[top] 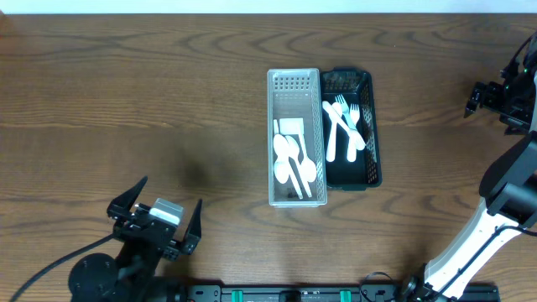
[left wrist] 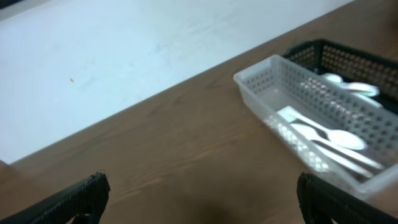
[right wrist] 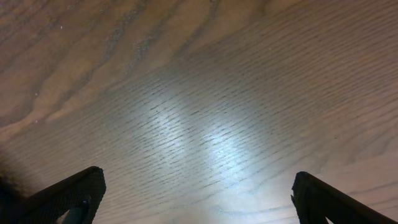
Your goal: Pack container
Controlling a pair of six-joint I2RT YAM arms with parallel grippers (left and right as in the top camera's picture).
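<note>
A clear perforated container [top: 295, 138] stands at the table's middle with several white spoons [top: 294, 164] in it. A black perforated container [top: 362, 127] sits touching its right side and holds white forks [top: 346, 126]. Both show at the right of the left wrist view, the clear one [left wrist: 273, 87] in front of the black one [left wrist: 348, 59]. My left gripper [top: 168, 210] is open and empty near the front left edge, well apart from the containers. My right gripper [top: 487, 101] is open and empty at the far right, over bare wood.
The wooden table [top: 126, 101] spreads wide to the left. A white surface [left wrist: 112, 56] lies beyond the table's far edge. The right arm's white link [top: 474, 235] runs along the front right.
</note>
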